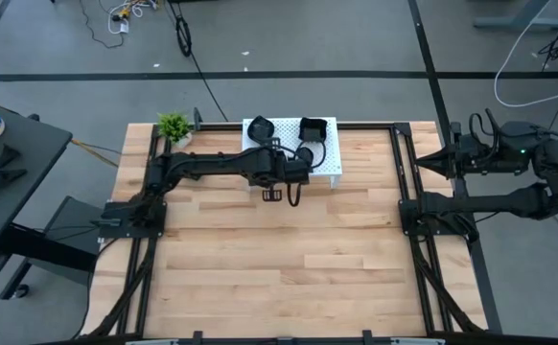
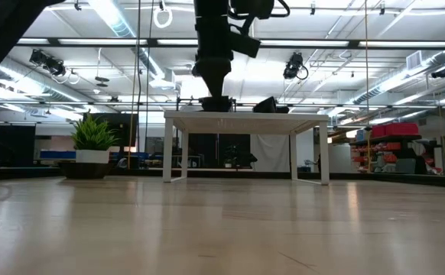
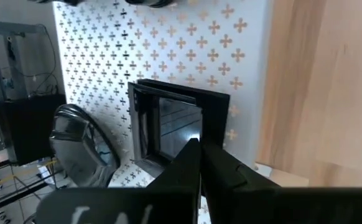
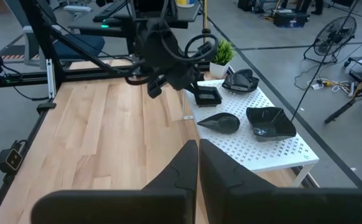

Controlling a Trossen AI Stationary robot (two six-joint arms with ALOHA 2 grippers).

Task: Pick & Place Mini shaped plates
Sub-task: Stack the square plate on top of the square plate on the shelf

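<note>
A white perforated stand (image 1: 284,134) stands at the table's far edge and bears the mini shaped plates. These are glossy black: a square stack (image 3: 171,121), a teardrop one (image 4: 220,122), a wavy-edged one (image 4: 269,121) and another at the far end (image 4: 240,79). My left gripper (image 3: 198,152) is shut and points steeply down over the square stack's near rim (image 4: 207,94); in the high view the arm (image 1: 260,165) hides that stack. My right gripper (image 4: 198,152) is shut and waits high at the table's right edge (image 1: 430,161), away from the plates. My left gripper's shut fingertips (image 3: 193,149) stand at the near rim of the square stack (image 3: 150,163), coming from above and slanting toward the table's far edge. I cannot tell whether they touch it.
A small green potted plant (image 1: 174,125) stands at the far left corner beside the stand. The wooden table top (image 1: 289,259) lies bare from the stand to the near edge. Black frame rails (image 1: 408,192) run along both sides.
</note>
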